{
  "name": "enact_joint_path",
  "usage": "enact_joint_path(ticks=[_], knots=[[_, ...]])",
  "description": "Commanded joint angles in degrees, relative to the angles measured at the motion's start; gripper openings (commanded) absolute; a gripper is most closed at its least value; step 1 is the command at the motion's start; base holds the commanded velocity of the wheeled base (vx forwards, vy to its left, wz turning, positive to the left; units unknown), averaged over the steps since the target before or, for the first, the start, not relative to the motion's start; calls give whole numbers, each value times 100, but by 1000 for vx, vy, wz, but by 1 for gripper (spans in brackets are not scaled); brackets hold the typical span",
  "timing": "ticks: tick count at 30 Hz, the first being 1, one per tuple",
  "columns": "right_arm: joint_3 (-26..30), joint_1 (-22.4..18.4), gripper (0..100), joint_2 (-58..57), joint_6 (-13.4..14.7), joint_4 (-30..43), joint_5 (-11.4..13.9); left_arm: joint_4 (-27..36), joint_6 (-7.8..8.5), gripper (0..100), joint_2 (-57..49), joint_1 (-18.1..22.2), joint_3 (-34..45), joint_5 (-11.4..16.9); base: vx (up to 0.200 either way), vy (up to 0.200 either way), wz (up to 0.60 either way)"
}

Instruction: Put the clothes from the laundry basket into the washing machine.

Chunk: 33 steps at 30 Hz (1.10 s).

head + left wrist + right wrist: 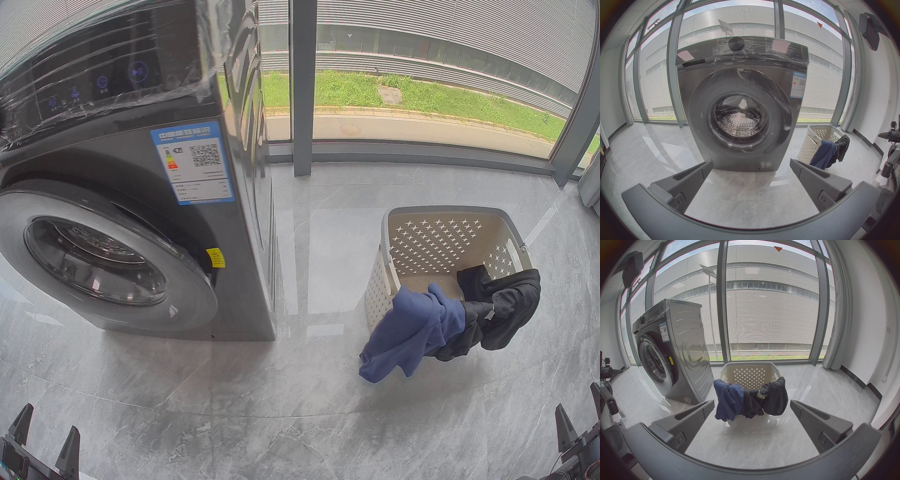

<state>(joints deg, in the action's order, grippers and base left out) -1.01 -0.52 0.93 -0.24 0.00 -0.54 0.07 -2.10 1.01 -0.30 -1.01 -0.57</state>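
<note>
A cream laundry basket [437, 240] stands on the floor to the right of the grey washing machine [144, 187]. A blue garment [412, 331] and a black garment [506, 303] hang over the basket's near rim. The machine's round glass door [97, 262] is ajar. My left gripper [750, 165] is open and empty, low in front of the machine [740, 103]. My right gripper [751, 407] is open and empty, facing the basket [750, 376] with the blue garment [728, 399] and black garment [770, 397], well short of them.
Grey marble floor [300, 406] lies open between my grippers, the machine and the basket. Tall windows with grey frames [303, 87] stand behind. A curtain [837, 318] hangs at the far right corner.
</note>
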Motion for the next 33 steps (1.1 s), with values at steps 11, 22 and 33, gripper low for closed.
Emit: enact_joint_path(ticks=[11,22,33], knots=[[101,17,100,-57,-11,0,1,-7,-1,100,-84,-5,101,-13,0,18,0],[101,17,100,-57,-20,9,10,-7,-28,100,-84,-5,101,-13,0,0,0],[101,17,100,-57,-20,0,10,1,-10,100,-84,-5,101,-4,0,200,0]])
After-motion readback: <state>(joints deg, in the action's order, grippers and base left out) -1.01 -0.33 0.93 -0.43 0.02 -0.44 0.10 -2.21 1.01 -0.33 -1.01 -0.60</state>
